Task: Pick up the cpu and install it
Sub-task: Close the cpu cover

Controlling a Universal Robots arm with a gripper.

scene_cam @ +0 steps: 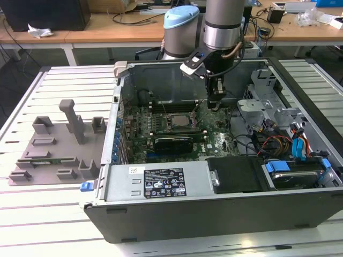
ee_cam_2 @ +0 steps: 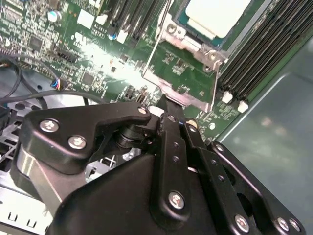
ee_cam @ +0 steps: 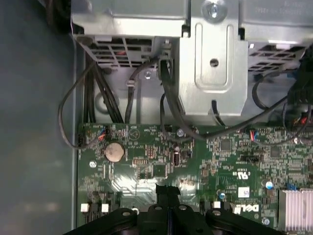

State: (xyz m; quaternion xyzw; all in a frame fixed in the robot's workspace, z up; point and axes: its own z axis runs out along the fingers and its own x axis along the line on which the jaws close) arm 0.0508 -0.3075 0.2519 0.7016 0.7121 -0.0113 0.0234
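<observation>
Claw (ee_cam_2: 168,106) with its two fingers closed against each other and nothing gripped between them, as both wrist views show; the tips hang just above the board (ee_cam: 220,161), close to the near edge of the metal frame (ee_cam_2: 183,90) that borders the socket (scene_cam: 179,119). Whether the tips touch the frame cannot be told. A thin wire lever (ee_cam_2: 155,49) runs along one side of the frame, and black memory slots (ee_cam_2: 264,54) flank the other. The cpu (ee_cam_2: 215,14) lies flat in the socket with its silvery top up, on the far side of the frame from the fingertips and clearly apart from them. In the exterior view the claw (scene_cam: 213,104) hangs inside the open case (scene_cam: 225,211), with the socket to the exterior view's left of it and slightly lower. The chip seems already placed, so the step in hand is probably the securing of the socket. To do it well, contact should be confined to the frame or lever, pressure applied slowly and squarely, and the closed tips kept off the chip's top, the slots and the small parts nearby.
</observation>
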